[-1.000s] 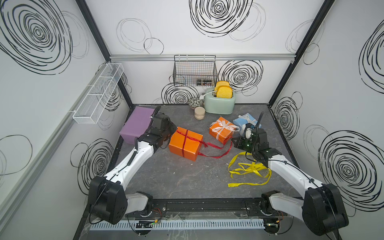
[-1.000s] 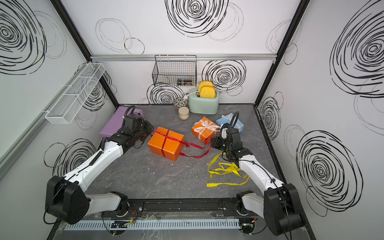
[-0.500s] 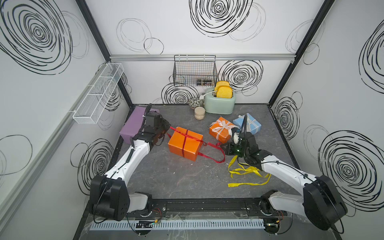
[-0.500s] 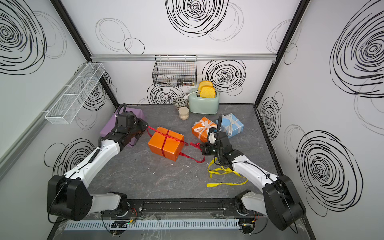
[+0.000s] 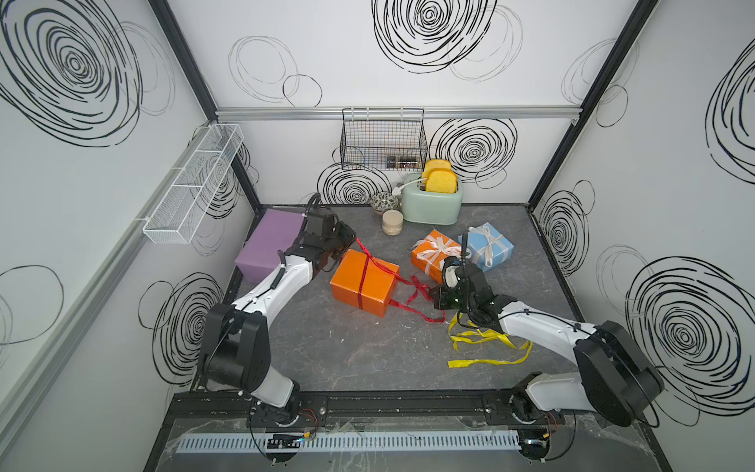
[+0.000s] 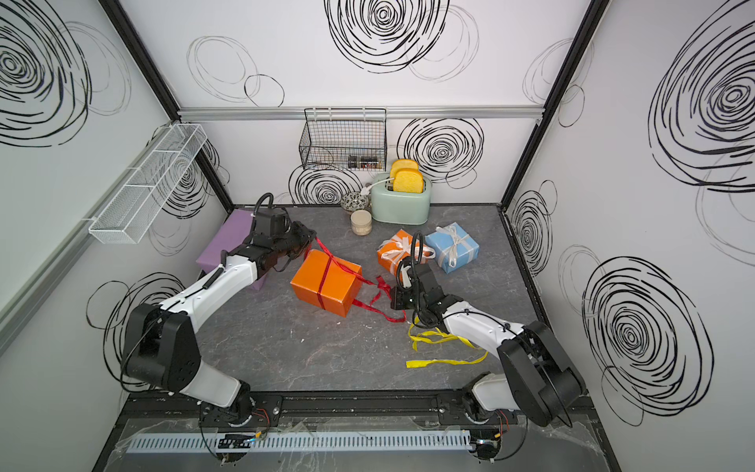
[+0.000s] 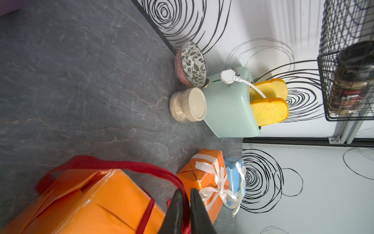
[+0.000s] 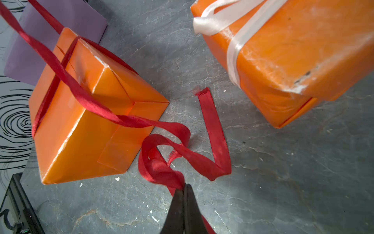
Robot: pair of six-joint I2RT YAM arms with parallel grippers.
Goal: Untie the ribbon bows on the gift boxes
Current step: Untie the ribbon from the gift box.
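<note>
Top views, dark red ribbon (image 5: 365,282): a satin band round the medium orange box (image 5: 380,290) in the middle of the counter (image 5: 347,347). One end rises taut to the left gripper (image 5: 350,241). The other curls over the counter to the right gripper (image 5: 434,295).
Top views, yellow ribbon (image 6: 441,361): loose crinkled strips lying flat on the counter beside the right arm, apart from every box.
Top views, white bow (image 5: 439,245): tied in loops on the smaller orange box (image 5: 421,261). Just beside it, a silvery-white bow (image 5: 484,239) is tied on the light-blue box (image 5: 496,245).
Top views, lilac box (image 5: 269,245): back left corner, behind the left gripper.
Left wrist, left gripper (image 7: 186,191): black fingers nearly together, a narrow slit between them, pinching the dark red ribbon (image 7: 141,167), which arcs up from the box.
Right wrist, right gripper (image 8: 185,185): fingers pressed together on a fold of the dark red ribbon (image 8: 157,170).
Right wrist, ribbon look: glossy, with a twisted loop beside the box corner. A frayed end lies flat between the two orange boxes.
</note>
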